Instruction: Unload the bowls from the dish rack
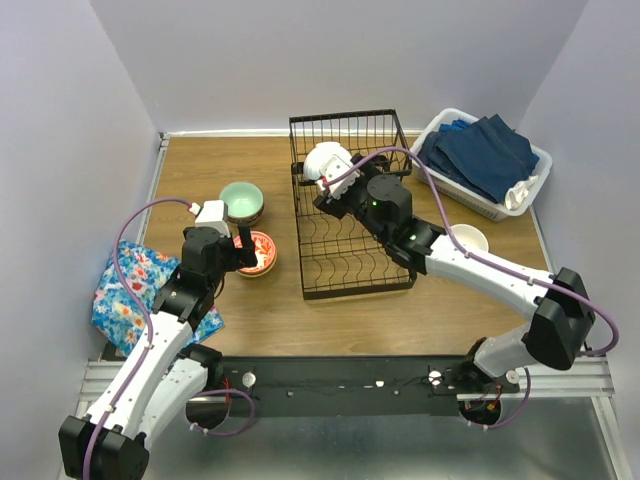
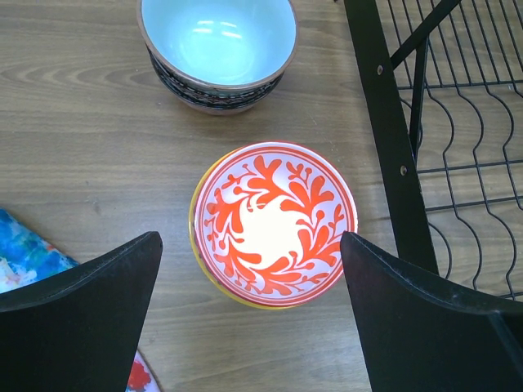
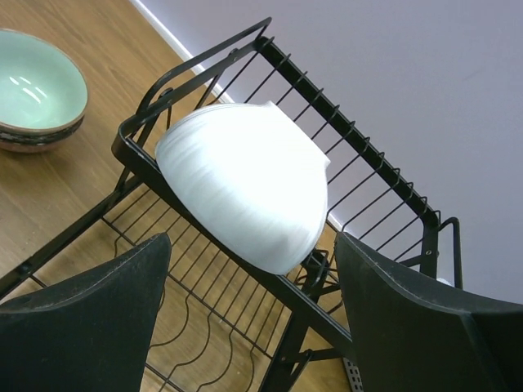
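The black wire dish rack [image 1: 350, 270] stands mid-table. A plain white bowl [image 1: 328, 161] lies upside down on its raised basket shelf; the right wrist view shows that bowl [image 3: 245, 184] just beyond my open fingers. My right gripper [image 1: 330, 190] is open, close in front of the bowl, not touching it. A red-patterned bowl [image 1: 261, 252] with a yellow outside sits on the table left of the rack, and shows in the left wrist view [image 2: 274, 222]. My left gripper [image 1: 247, 250] is open and empty just above it. A mint-green bowl [image 1: 241, 200] sits stacked on another bowl behind it.
A white plastic basket of blue cloths [image 1: 487, 160] stands at the back right. A beige bowl [image 1: 466, 240] sits right of the rack, partly behind my right arm. A flowered blue cloth [image 1: 135, 290] lies at the table's left front. Purple walls close three sides.
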Robot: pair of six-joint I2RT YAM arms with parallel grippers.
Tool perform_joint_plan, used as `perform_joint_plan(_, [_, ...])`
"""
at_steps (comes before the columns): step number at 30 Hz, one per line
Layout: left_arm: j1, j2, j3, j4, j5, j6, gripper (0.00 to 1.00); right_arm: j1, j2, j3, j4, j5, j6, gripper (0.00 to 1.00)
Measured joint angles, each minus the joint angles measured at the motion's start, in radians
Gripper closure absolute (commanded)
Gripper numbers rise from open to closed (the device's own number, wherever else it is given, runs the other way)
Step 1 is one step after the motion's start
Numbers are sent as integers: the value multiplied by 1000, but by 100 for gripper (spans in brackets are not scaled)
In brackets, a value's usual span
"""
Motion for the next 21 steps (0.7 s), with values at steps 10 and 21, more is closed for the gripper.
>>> perform_joint_plan(10, [0,-4,0,0,0,0,1,1,63,0,63,49,-35,15])
perform_joint_plan(21, [0,-9,0,0,0,0,1,1,120,0,158,105,-89,18])
